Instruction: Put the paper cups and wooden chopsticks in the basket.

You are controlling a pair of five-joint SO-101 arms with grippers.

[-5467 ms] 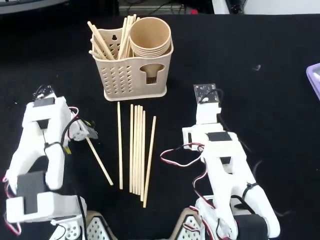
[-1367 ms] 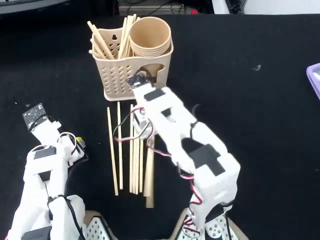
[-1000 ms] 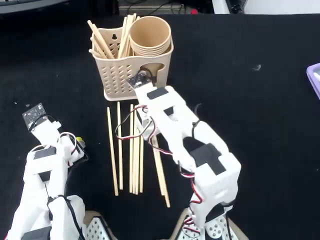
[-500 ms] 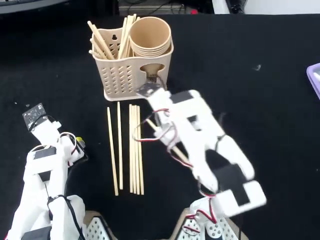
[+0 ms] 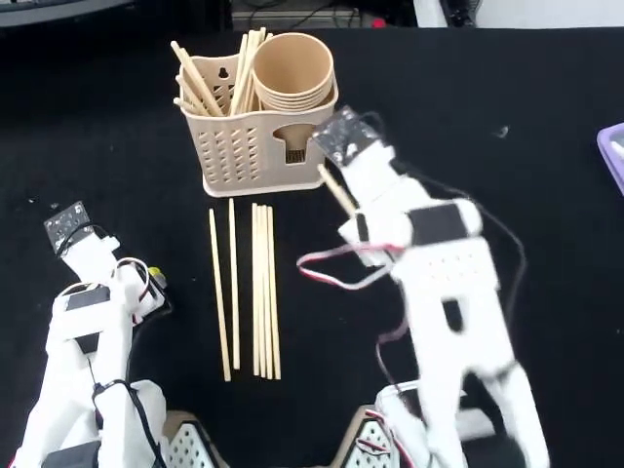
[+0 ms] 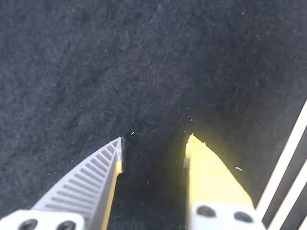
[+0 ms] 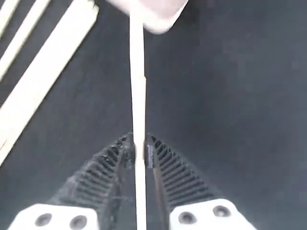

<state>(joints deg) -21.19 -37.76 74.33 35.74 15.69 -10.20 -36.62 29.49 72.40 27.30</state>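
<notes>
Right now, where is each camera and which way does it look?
High view: fixed above the black table, looking down on the beige plastic basket, the row of loose wooden chopsticks and both white arms.
Left wrist view: on the left arm's wrist, looking down at the table past its open left pincer.
Right wrist view: on the right arm's wrist, looking along its right pincer, shut on two wooden chopsticks.
Shared: high and right wrist views both show those held chopsticks.
</notes>
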